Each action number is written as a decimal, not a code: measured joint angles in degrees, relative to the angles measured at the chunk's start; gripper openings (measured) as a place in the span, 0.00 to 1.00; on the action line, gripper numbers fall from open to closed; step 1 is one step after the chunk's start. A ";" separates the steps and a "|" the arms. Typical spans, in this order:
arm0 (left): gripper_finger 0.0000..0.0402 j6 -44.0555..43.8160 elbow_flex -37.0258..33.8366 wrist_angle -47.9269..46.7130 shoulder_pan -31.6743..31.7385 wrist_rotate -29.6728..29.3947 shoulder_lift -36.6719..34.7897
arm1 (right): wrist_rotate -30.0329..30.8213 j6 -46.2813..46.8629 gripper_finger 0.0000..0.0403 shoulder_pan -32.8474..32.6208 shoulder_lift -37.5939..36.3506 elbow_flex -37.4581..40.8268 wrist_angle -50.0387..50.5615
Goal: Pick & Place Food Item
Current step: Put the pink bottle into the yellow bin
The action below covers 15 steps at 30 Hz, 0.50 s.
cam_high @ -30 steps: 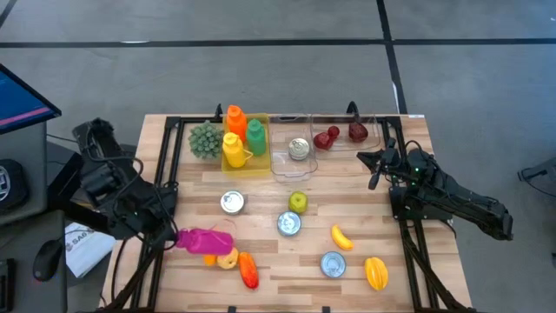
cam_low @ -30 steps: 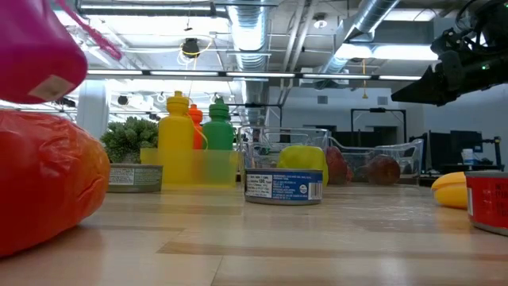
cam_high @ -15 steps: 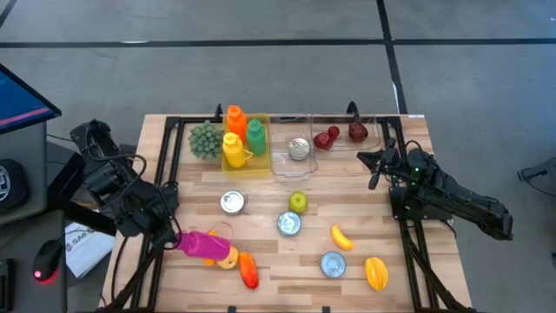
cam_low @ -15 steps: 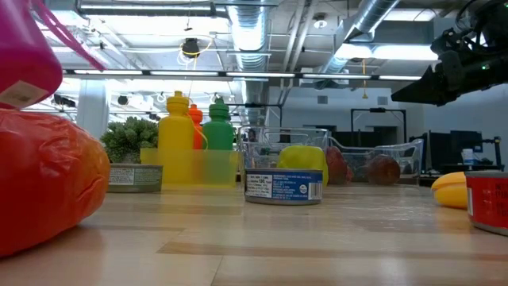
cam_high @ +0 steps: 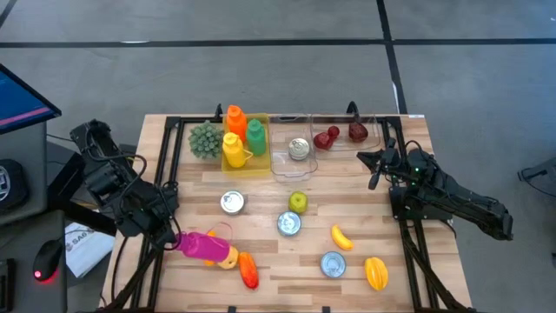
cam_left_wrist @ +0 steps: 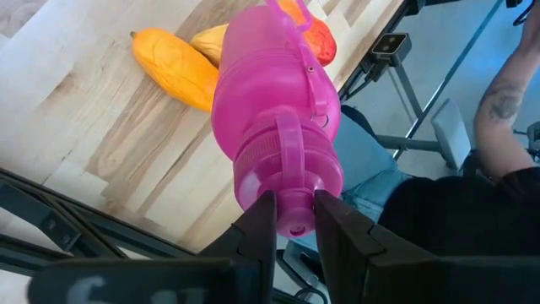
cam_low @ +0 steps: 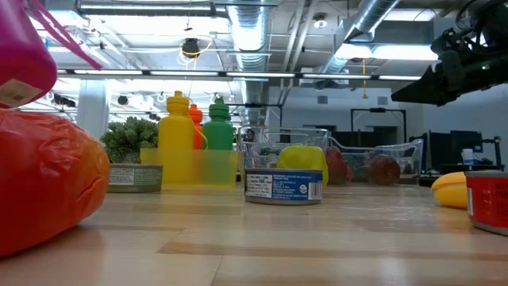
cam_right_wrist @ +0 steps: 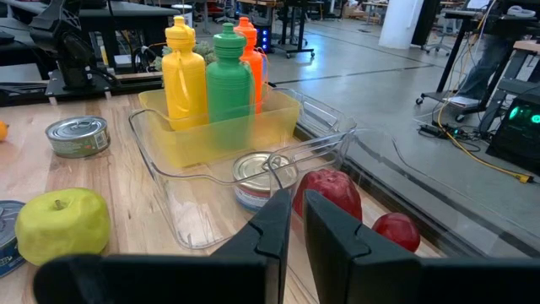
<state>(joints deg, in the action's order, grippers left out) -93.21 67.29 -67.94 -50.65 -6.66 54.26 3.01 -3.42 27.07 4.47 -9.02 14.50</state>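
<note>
A pink squeeze bottle (cam_high: 207, 245) hangs over the table's near left corner, with my left gripper (cam_high: 175, 238) shut on its cap end. The left wrist view shows the bottle (cam_left_wrist: 277, 118) reaching away from the fingers, above a yellow-orange squash (cam_left_wrist: 173, 66). In the low view the bottle (cam_low: 22, 40) floats above a red pepper (cam_low: 44, 187). My right gripper (cam_high: 375, 165) waits shut at the table's right side, holding nothing. My left gripper pinches the bottle's spout (cam_left_wrist: 293, 201), just below the cap's collar, between its two fingers. The fingers come slanting down from the table's left side, in line with the bottle's length. The bottle is lifted clear, lying nearly level with its base toward the right.
A green apple (cam_high: 298, 202), a banana (cam_high: 340, 236), a yellow pepper (cam_high: 375, 272) and three tins lie on the tabletop. At the back stand a yellow bin of bottles (cam_high: 243, 143), clear bins (cam_high: 291, 156) with a tin, red fruit (cam_high: 328, 137) and a green plant (cam_high: 206, 139).
My left gripper has turned a little while staying in place, and the pink bottle's base has swung slightly toward the near edge. The bottle stays lifted and held. My right arm has kept still.
</note>
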 joint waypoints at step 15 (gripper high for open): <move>0.15 -0.21 0.00 0.03 0.00 -3.56 0.00 | -0.16 18.20 0.08 -0.09 0.02 0.02 -14.08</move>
<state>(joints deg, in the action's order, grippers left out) -93.42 67.29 -67.91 -50.65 -10.22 54.26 2.85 14.78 26.98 4.49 -8.99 0.43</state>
